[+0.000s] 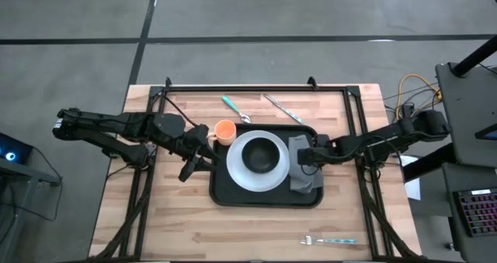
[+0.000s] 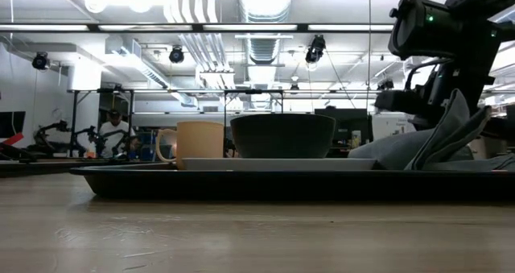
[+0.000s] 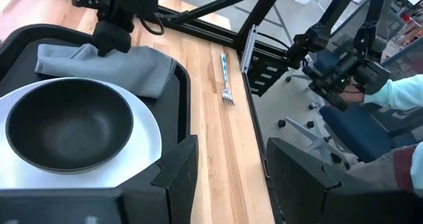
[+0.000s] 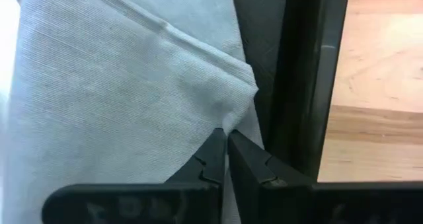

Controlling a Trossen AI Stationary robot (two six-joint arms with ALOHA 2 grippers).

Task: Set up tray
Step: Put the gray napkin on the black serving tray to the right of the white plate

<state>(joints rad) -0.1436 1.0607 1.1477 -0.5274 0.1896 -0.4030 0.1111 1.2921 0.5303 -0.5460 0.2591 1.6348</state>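
The black tray (image 1: 225, 195) lies mid-table and carries a white plate (image 1: 238, 170) with a black bowl (image 1: 260, 156) on it. A grey folded napkin (image 1: 306, 178) lies on the tray's right part, beside the plate. An orange cup (image 1: 224, 131) stands at the tray's far left corner. My right gripper (image 1: 301, 159) is over the napkin and shut on it (image 4: 225, 151). My left gripper (image 1: 192, 164) hangs open just left of the tray, near the cup, its fingers (image 3: 175, 174) partly apart and touching nothing. My right gripper pinches the napkin between its two fingertips at a folded corner (image 4: 234, 115), coming from above and slanting in from the table's right. That part is drawn up into a peak (image 2: 455, 116). The remainder of the napkin (image 2: 394, 154) lies on the tray.
A teal-handled spoon (image 1: 235, 109) and a knife (image 1: 281, 108) lie on the table beyond the tray. A teal-handled fork (image 1: 330, 240) lies near the table's near right corner. Bare wood shows on the near side. A person's sleeve (image 3: 404, 95) shows past the table's near edge.
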